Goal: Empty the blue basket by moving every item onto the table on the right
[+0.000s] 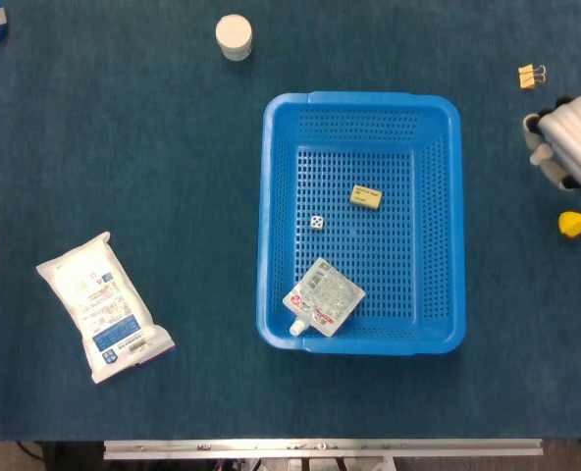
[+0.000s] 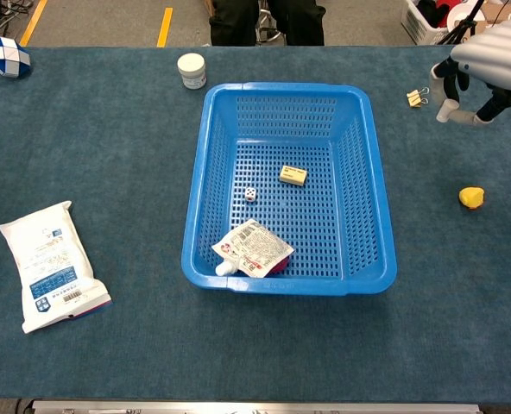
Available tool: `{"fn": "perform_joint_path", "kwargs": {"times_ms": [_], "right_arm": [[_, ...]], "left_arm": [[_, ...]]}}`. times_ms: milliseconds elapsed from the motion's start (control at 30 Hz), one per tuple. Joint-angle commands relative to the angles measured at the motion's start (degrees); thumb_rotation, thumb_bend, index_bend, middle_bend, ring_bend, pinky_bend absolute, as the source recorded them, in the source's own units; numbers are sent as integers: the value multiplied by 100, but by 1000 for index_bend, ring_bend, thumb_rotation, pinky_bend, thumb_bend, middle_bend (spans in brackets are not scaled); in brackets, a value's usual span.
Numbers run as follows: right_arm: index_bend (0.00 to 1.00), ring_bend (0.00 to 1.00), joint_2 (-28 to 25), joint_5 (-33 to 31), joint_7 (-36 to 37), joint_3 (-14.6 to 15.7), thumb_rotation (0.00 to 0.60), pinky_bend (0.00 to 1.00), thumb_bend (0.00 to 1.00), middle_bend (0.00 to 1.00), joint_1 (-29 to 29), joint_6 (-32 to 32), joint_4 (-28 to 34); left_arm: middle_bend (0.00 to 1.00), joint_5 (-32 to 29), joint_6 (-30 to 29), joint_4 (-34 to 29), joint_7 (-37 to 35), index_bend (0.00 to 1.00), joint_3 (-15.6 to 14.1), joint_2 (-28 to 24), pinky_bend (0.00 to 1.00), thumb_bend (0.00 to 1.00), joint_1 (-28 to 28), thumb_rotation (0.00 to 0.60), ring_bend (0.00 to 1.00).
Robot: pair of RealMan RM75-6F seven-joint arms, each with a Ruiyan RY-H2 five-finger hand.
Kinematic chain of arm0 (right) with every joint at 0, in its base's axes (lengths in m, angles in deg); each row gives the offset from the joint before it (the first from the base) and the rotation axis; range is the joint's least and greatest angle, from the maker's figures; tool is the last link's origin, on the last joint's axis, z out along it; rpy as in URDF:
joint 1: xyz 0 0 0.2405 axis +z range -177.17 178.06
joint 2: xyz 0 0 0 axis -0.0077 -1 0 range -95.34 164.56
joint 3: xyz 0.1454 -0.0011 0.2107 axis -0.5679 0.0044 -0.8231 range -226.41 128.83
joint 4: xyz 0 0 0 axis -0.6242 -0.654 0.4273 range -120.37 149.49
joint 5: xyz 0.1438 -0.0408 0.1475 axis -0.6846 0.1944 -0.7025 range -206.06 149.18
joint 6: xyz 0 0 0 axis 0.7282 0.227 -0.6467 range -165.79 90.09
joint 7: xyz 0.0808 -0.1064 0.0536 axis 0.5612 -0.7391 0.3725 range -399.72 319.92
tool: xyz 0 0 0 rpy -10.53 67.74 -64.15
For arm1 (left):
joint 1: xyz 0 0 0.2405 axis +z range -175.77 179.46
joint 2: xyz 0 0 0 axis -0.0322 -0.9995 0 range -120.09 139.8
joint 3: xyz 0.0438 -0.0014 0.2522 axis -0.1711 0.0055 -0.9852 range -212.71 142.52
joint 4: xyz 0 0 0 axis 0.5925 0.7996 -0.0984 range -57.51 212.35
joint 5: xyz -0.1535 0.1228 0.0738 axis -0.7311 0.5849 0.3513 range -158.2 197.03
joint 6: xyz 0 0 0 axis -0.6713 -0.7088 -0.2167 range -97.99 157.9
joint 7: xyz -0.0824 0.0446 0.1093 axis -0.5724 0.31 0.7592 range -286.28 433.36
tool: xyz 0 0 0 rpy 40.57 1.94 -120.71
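Right hand: my right hand (image 2: 487,71) hangs over the table to the right of the blue basket (image 1: 448,226), near the binder clip (image 1: 532,75) and beyond the small yellow item (image 1: 571,224). Its fingers (image 1: 544,149) are loosely curled downward, and I see nothing in them.
Left hand: only a pale blur at the left frame edge of the head view; I cannot tell how its fingers lie.
Basket contents: three things remain inside: a small tan block (image 1: 366,196) mid-floor, a white die (image 1: 316,223) just left of it, and a flat spouted pouch (image 1: 322,296) near the front wall.
Step in hand: as I judge it, moving my right hand away from the basket to the right.
How to do it well: I would come in from above, clear of the basket's right wall, and take the tan block first, since it lies nearest my side and apart from the others. Pinch it across its narrow sides, lift straight up before moving right, and set it down away from the yellow item.
Risk: the die is tiny and could slip on the perforated floor.
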Motion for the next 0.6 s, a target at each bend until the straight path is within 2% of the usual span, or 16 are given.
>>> {"fn": "perform_joint_path", "kwargs": {"times_ms": [33, 333, 600], "right_arm": [[525, 432, 325, 139, 111, 46, 600, 554, 344, 555, -118, -191, -375], [502, 428, 1177, 82, 92, 50, 600, 552, 344, 537, -162, -734, -1399], [272, 326, 1351, 27, -6, -51, 600, 480, 343, 400, -138, -904, -1580]], "left_arm": [[275, 7, -27, -22, 27, 393, -11, -6, 141, 299, 16, 600, 259], [275, -6, -84, -109, 138, 393, -28, -60, 141, 299, 51, 600, 259], [275, -18, -94, -149, 186, 393, -36, -75, 141, 298, 57, 600, 259]]}}
